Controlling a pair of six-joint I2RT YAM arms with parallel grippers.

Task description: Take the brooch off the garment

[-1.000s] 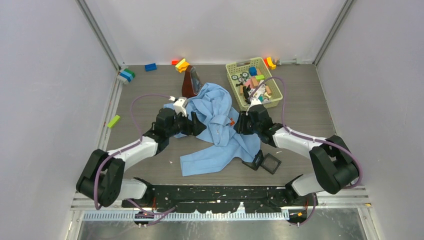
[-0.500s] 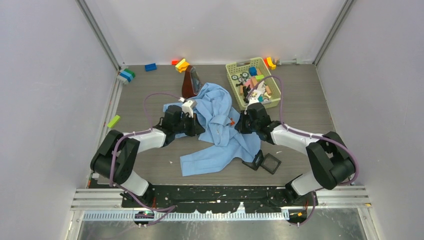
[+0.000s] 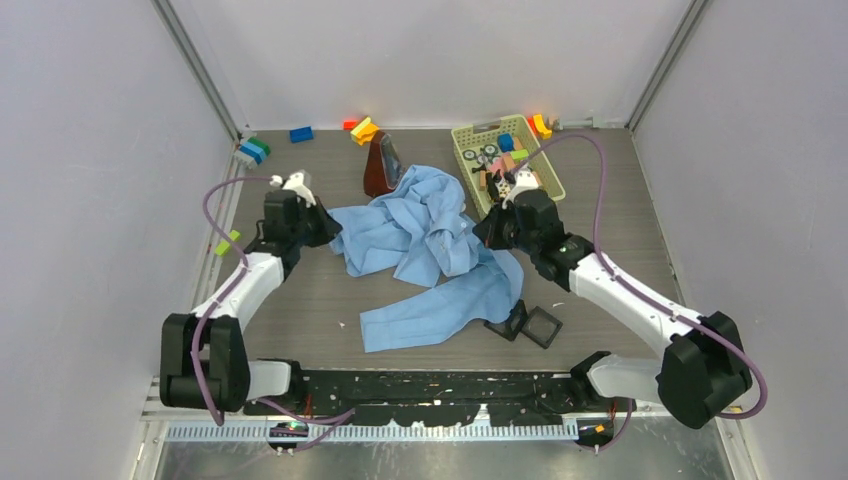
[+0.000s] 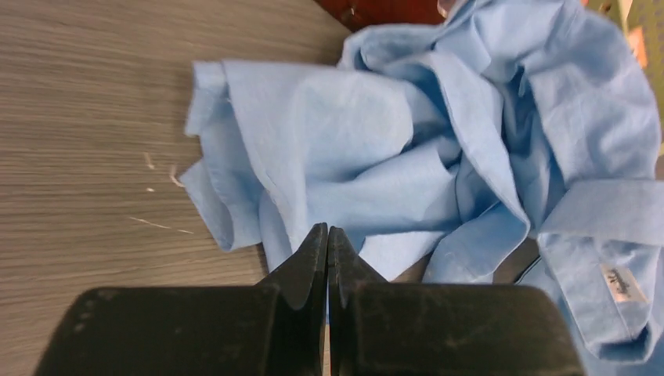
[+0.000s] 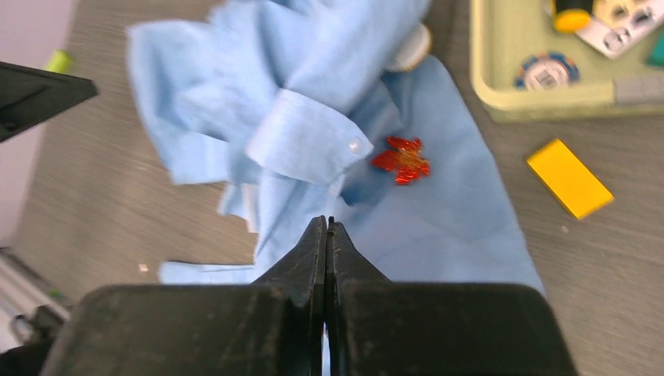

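The garment (image 3: 420, 240), a crumpled light-blue shirt, lies mid-table. The brooch (image 5: 401, 159), a small red leaf-like pin, sits on the cloth beside a buttoned cuff, ahead and right of my right gripper (image 5: 326, 222). I cannot make the brooch out in the top view. The right gripper (image 3: 482, 236) is shut, its tips over the shirt's right side (image 5: 438, 227). My left gripper (image 3: 330, 230) is shut at the shirt's left edge. In the left wrist view its tips (image 4: 327, 229) overlap the cloth's near edge (image 4: 376, 117). I see no cloth clearly pinched in either.
A pale green basket (image 3: 470, 135) of small items stands behind the right gripper, and a dark red-brown object (image 3: 380, 170) behind the shirt. Black square pieces (image 3: 535, 325) lie near the front. Coloured blocks (image 3: 362, 128) line the back wall; a green one (image 3: 227, 242) lies left, a yellow one (image 5: 569, 178) right.
Both grippers have shut. The left arm swung left off the shirt to its left edge; the right gripper drew back toward the basket. The orange speck of the brooch has left the top view.
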